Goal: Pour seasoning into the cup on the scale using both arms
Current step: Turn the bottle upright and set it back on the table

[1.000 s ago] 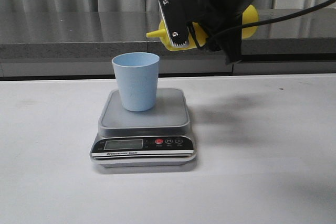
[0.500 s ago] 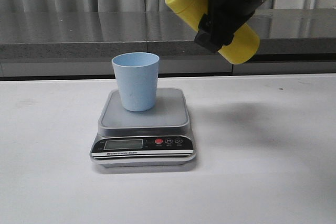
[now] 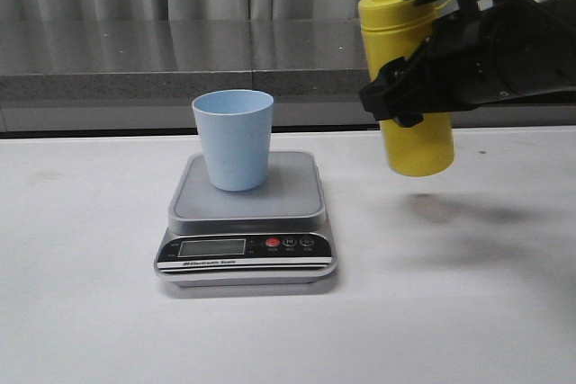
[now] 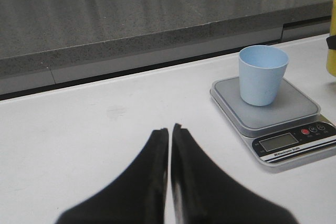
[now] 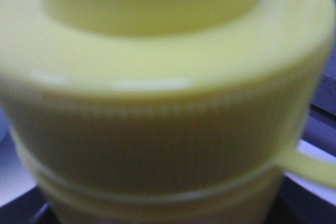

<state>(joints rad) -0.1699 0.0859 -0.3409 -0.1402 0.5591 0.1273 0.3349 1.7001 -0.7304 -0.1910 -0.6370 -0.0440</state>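
Observation:
The pale blue cup [image 3: 233,137] stands upright on the grey scale [image 3: 247,222], also seen as cup [image 4: 262,74] on scale [image 4: 273,111] in the left wrist view. My right gripper [image 3: 416,87] is shut on the yellow seasoning bottle [image 3: 409,74], which hangs upright above the table to the right of the scale. The bottle's ribbed collar [image 5: 157,129] fills the right wrist view, hiding the fingers. My left gripper [image 4: 170,129] is shut with nothing in it, over bare table left of the scale. It does not show in the front view.
A grey stone ledge [image 3: 135,60] runs behind the white table [image 3: 450,312]. The scale's black front panel with a red button [image 3: 273,243] faces the table's near edge.
The bottle has swung from lying tipped with its nozzle toward the cup to upright. It moved right and down, away from above the cup. Cup and scale have not moved.

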